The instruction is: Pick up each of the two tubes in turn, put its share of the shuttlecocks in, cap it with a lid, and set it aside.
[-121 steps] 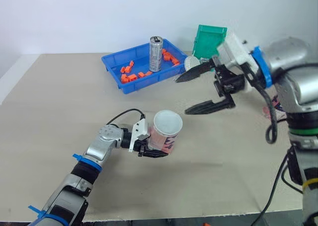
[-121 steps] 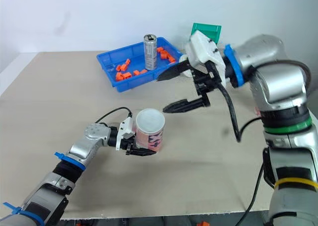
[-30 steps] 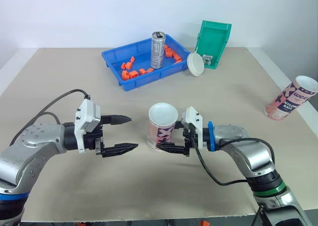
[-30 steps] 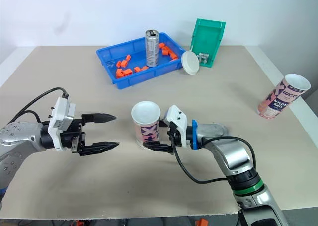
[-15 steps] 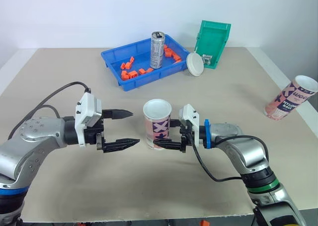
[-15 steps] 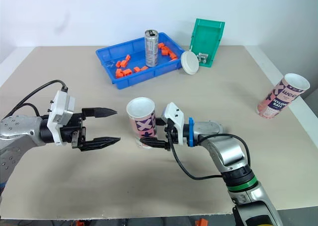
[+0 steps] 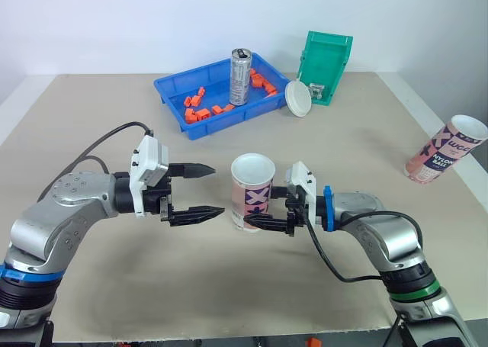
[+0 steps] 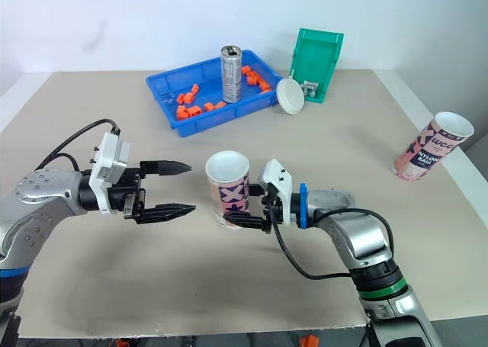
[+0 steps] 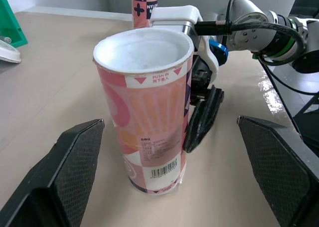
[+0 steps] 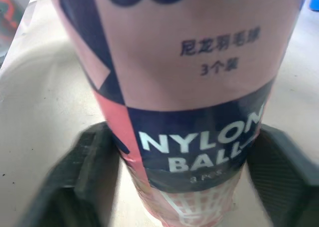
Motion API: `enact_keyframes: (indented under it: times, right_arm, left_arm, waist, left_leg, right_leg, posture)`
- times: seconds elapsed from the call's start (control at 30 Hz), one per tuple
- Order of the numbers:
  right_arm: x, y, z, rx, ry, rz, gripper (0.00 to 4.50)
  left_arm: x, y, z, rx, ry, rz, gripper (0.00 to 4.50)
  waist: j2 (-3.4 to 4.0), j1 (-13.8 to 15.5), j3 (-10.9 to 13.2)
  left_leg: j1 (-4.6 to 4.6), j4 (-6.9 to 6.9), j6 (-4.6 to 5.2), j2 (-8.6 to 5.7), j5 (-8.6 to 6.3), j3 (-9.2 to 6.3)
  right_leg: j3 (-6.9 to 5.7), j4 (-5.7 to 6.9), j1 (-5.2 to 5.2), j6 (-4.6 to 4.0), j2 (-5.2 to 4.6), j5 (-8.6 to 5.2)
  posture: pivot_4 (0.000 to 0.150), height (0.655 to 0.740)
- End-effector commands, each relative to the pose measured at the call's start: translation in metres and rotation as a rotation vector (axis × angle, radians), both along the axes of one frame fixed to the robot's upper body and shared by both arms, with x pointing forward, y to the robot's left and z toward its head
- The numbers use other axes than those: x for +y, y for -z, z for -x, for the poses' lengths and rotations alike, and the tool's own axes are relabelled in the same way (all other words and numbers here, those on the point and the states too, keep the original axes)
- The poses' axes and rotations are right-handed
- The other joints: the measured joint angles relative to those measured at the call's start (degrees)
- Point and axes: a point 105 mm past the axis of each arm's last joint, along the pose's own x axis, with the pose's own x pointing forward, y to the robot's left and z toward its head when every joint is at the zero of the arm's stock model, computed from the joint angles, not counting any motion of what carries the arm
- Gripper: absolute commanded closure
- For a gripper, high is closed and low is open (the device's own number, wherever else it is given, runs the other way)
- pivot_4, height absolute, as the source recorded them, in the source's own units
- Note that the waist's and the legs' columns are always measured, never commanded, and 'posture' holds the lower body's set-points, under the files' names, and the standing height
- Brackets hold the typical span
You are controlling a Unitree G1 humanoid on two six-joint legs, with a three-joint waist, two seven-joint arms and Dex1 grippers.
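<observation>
A pink tube (image 7: 252, 194) with an open top stands upright at the table's middle. My right gripper (image 7: 264, 220) is closing on the tube's lower part from the right; in the right wrist view the tube (image 10: 184, 87) sits between both fingers. My left gripper (image 7: 210, 188) is open a short way to the left of the tube, its tips pointing at it, apart from it. In the left wrist view the tube (image 9: 144, 102) stands ahead between the spread fingers. A second pink tube (image 7: 444, 149) leans near the right table edge. A loose white lid (image 7: 299, 99) rests against the green bin.
A blue tray (image 7: 177, 91) with several orange pieces and a silver can (image 7: 241, 76) sits at the back. A green bin (image 7: 328, 56) stands tilted beside it. Bare table lies in front of both arms.
My left gripper has let go of the tube and moved left, away from it. The right gripper has shifted the tube a little to the right and it now stands upright.
</observation>
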Motion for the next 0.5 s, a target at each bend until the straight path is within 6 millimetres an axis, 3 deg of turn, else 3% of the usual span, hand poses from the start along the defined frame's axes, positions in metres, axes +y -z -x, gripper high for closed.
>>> enact_keyframes:
  times: [0.03, 0.17, 0.3, 0.5]
  right_arm:
    - [-0.001, -0.007, 0.0, -0.041, -0.007, 0.004, 2.2]
    - [-0.005, -0.015, -0.004, -0.048, 0.016, -0.012, 2.2]
    - [-0.016, -0.034, -0.01, -0.09, 0.062, -0.055, 2.2]
    - [-0.073, -0.069, -0.037, -0.182, 0.319, -0.125, 2.2]
  left_arm:
    - [0.0, -0.006, 0.003, -0.044, 0.01, -0.01, 0.0]
    - [-0.003, -0.006, 0.004, -0.048, 0.019, -0.005, 0.0]
    - [-0.011, -0.007, 0.004, -0.049, 0.052, 0.013, 0.0]
    - [-0.027, -0.008, -0.002, -0.056, 0.11, 0.043, 0.0]
  waist:
    - [0.0, 0.0, 0.0]
    - [0.0, 0.01, 0.0]
    - [0.0, 0.03, 0.0]
    - [-0.02, 0.61, 0.0]
  left_leg:
    - [0.0, 0.0, 0.0, 0.0, 0.0, 0.0]
    - [0.0, 0.01, -0.01, 0.0, 0.01, 0.0]
    - [-0.01, 0.01, -0.01, -0.01, 0.01, 0.0]
    - [-0.04, 0.09, -0.02, -0.06, 0.01, 0.0]
  right_leg:
    - [0.0, 0.0, 0.0, 0.01, 0.0, 0.0]
    - [0.0, 0.0, 0.0, 0.02, 0.0, 0.01]
    - [0.0, 0.0, 0.0, 0.0, -0.01, 0.02]
    - [0.02, -0.01, 0.04, 0.03, -0.03, 0.07]
  posture:
    - [0.15, 0.74]
    - [0.15, 0.74]
    - [0.15, 0.74]
    - [0.15, 0.74]
